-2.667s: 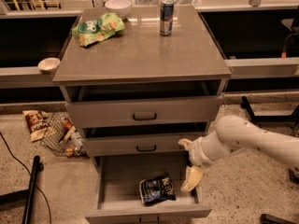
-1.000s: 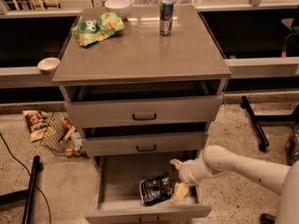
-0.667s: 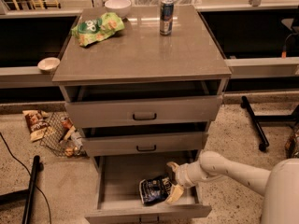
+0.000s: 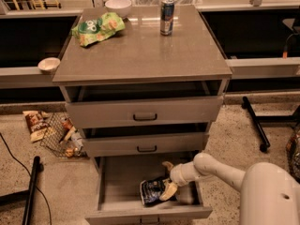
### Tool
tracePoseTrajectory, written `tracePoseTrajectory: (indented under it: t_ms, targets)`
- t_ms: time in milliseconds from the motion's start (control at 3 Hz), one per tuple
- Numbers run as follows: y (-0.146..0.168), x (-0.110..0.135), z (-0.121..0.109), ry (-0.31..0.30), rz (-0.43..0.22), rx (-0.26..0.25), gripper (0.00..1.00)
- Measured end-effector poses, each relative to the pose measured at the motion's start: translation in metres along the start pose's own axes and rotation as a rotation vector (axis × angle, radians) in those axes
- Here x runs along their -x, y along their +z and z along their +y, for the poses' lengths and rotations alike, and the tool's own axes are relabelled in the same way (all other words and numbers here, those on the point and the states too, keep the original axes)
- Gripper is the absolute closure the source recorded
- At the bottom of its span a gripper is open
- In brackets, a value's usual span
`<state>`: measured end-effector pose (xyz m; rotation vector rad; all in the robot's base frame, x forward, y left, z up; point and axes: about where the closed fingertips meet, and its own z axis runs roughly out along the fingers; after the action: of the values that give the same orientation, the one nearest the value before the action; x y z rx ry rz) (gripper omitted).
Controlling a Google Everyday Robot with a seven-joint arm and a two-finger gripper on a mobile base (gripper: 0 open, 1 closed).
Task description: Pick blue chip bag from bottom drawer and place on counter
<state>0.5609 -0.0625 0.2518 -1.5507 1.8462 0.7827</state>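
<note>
The blue chip bag [image 4: 151, 191] lies crumpled on the floor of the open bottom drawer [image 4: 119, 184], towards its right front. My gripper [image 4: 168, 178] is down inside the drawer at the bag's right end. Its fingers are spread: one fingertip [image 4: 167, 165] points towards the drawer's back and the other [image 4: 169, 191] lies over the bag's right edge. The white arm reaches in from the lower right. The counter [image 4: 140, 55] is the grey-brown top of the cabinet, above the two upper drawers.
On the counter stand a light-green snack bag [image 4: 97, 28], a white bowl [image 4: 118, 6] and a can [image 4: 167, 17]. The two upper drawers [image 4: 144, 112] stand slightly open. A small bowl [image 4: 48, 64] sits on the left ledge. A brown-and-white snack bag [image 4: 36, 124] and a wire basket [image 4: 63, 135] lie on the floor at left.
My gripper has moved down and left from above the drawer's right side into the drawer, reaching the bag's right end. The bag lies where it did.
</note>
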Motion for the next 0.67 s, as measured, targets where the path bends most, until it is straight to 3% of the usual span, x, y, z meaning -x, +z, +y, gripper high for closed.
tracePoseTrajectory:
  t_ms: [667]
  targets:
    - [0.064, -0.028, -0.016, -0.004, 0.078, 0.034, 0.00]
